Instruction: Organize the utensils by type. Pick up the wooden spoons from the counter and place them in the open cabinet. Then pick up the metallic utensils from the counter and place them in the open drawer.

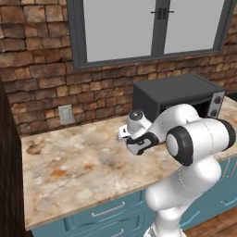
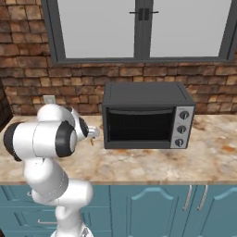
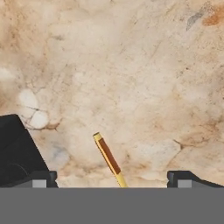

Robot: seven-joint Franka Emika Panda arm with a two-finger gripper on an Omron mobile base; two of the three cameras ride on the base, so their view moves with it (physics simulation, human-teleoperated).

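While the gripper hangs over the counter with its jaws spread wide and nothing between them, a slim gold-and-brown utensil handle lies at the hand view's bottom centre — likely lined up for a grab — beside the dark oven corner at lower left.

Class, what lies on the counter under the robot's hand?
A slim yellow and brown handle lies on the marbled counter. Its lower end is hidden behind the gripper's grey body, so its head is unseen.
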